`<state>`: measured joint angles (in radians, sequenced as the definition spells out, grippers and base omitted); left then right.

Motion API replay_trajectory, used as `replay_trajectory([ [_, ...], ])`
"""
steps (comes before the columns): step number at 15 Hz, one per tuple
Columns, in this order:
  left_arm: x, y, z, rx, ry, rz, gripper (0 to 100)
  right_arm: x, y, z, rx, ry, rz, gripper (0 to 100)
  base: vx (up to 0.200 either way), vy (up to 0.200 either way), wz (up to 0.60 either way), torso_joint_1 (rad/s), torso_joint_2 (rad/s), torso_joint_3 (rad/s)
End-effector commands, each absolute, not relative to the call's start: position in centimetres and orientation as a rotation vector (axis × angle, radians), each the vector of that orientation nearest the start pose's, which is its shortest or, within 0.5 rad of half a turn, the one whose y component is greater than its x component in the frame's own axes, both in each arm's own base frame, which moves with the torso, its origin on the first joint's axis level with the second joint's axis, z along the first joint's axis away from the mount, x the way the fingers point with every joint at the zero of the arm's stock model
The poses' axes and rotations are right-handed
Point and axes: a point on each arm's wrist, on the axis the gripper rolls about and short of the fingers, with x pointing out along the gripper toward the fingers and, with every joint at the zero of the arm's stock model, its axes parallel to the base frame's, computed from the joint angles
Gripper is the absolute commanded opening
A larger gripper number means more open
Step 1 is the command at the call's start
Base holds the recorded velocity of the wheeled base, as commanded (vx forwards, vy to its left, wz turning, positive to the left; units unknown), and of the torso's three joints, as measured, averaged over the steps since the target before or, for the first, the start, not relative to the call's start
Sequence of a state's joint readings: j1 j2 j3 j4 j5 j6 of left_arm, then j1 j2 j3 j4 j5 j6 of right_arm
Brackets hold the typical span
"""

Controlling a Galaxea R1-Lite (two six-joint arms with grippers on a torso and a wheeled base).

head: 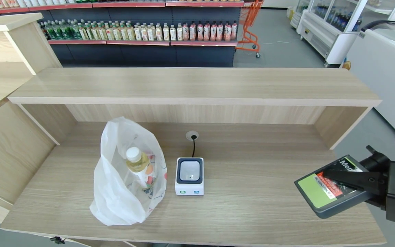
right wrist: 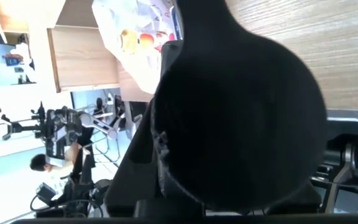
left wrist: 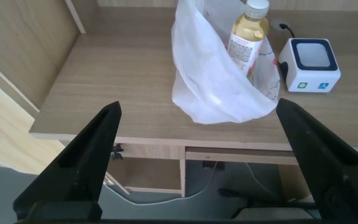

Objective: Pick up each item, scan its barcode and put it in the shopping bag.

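At the right end of the pale wood-grain counter [head: 252, 209], the right gripper [head: 350, 179] is closed on a flat dark-grey rectangular pack with a green and red label [head: 315, 193]. The pack juts out tilted, well apart from the white square scanner with a dark-blue rim [head: 189, 175]. Held with a finger across its face, the pack could pivot or slip during a swing. Its label faces up while the scanner window also faces up, so a pass without turning it would likely miss whatever code sits there.

The thin white plastic shopping bag [head: 115, 199], just beside the scanner, has slumped. A clear bottle of yellow drink with a white cap [head: 138, 164] leans inside, and a careless drop could knock it or catch the sagging rim. The left gripper [left wrist: 197, 112] hangs with fingers spread off the counter's near left edge.

A raised wooden ledge [head: 190, 85] backs the counter, and a black cable [head: 193, 146] runs from the scanner to a grommet. Beyond are shelves of bottled drinks [head: 142, 32], an orange trolley [head: 250, 27] and white chest freezers [head: 382, 55].
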<state>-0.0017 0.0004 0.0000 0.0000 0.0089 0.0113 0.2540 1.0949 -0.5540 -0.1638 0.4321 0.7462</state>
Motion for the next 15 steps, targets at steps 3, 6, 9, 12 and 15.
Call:
replay_trajectory([
  [3,-2.3,0.0,7.5,0.012,0.000,0.008,100,14.9,4.8,20.1,0.706,0.635,0.499,0,0.000,0.200,0.00,0.002,0.00,0.002],
  [6,-2.3,0.0,7.5,0.012,0.000,0.008,100,17.0,5.0,19.7,0.662,0.610,0.497,0,0.000,0.200,0.00,0.001,0.00,0.002],
  [9,-2.3,0.0,7.5,0.014,0.000,0.008,100,19.2,4.9,19.3,0.638,0.602,0.459,0,0.000,0.200,0.00,0.004,0.00,0.001],
  [12,-2.3,0.0,7.5,0.017,0.000,0.008,100,20.6,5.1,18.6,0.600,0.600,0.403,0,0.000,0.133,0.00,0.002,0.00,0.002],
  [15,-2.3,0.0,7.5,0.015,0.000,0.006,100,21.2,5.2,18.0,0.586,0.615,0.384,0,0.000,0.000,0.00,0.000,0.00,0.000],
])
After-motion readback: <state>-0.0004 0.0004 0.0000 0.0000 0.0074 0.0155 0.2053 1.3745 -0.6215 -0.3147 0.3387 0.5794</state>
